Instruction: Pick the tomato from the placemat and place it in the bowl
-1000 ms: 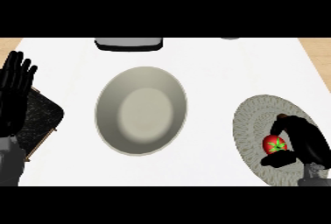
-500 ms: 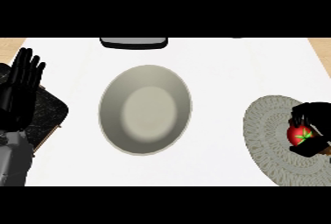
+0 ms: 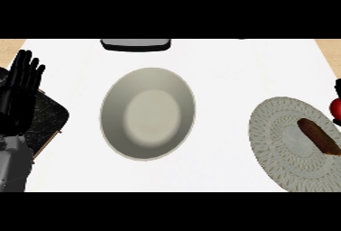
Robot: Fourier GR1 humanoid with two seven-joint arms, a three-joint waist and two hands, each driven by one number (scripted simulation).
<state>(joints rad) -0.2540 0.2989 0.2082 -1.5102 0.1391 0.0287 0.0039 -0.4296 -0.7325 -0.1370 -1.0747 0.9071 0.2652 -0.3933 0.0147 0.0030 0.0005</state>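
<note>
Red round tomato [image 3: 335, 107] at right edge | right robot hand [image 3: 338, 88] barely visible, grip unreadable | risk: overshooting wide grey oval bowl [image 3: 148, 113] | left robot hand [image 3: 20, 90] open, resting.

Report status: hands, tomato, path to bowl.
Right hand at right edge, holding tomato above the placemat. Left hand open, resting at left. Bowl unobstructed; brown item on placemat.

Kitchen counter [image 3: 220, 58] with bowl [image 3: 148, 113], placemat [image 3: 283, 149]
</note>
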